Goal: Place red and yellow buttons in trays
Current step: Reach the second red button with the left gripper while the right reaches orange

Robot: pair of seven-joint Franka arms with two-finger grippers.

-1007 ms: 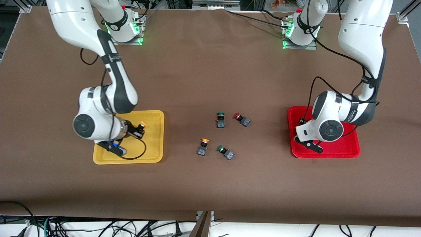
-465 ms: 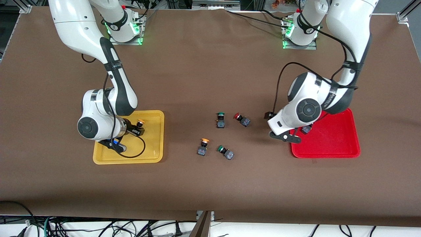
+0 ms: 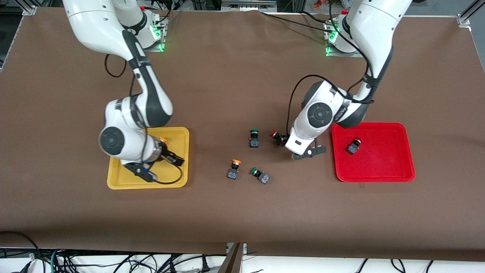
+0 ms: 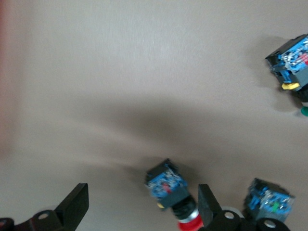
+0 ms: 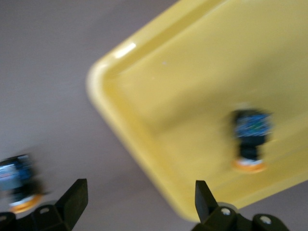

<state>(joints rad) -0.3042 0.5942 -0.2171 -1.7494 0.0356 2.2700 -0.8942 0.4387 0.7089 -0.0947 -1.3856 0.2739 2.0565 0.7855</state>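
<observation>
One button already lies in each tray: a red-capped one (image 3: 353,146) on its side in the red tray (image 3: 401,170), and a yellow-capped one (image 5: 250,139), mostly hidden under the right arm in the front view, in the yellow tray (image 3: 182,132). That puts the task about halfway, with the second pick of each colour in hand. The left hand (image 4: 139,211) hangs low over the bare worktop (image 3: 242,212) between the red tray and the loose cluster, its two fingers spread wide and empty; the remaining red button (image 4: 171,190) lies tipped on its side right between them in the left wrist view, its cap (image 3: 272,133) peeking out beside the wrist in the front view. The right hand (image 5: 137,204), also wide and empty, hovers over the yellow tray's edge on the side toward the cluster. The remaining yellow button (image 3: 235,168) stands on the worktop nearer the front camera than the green-capped pair's upper one (image 3: 254,138), with a second green button (image 3: 260,175) just beside it. Next, I judge, the left hand needs to drop and close squarely on the red button's dark base, while the right must travel to the yellow one without nudging the neighbouring green switch.
</observation>
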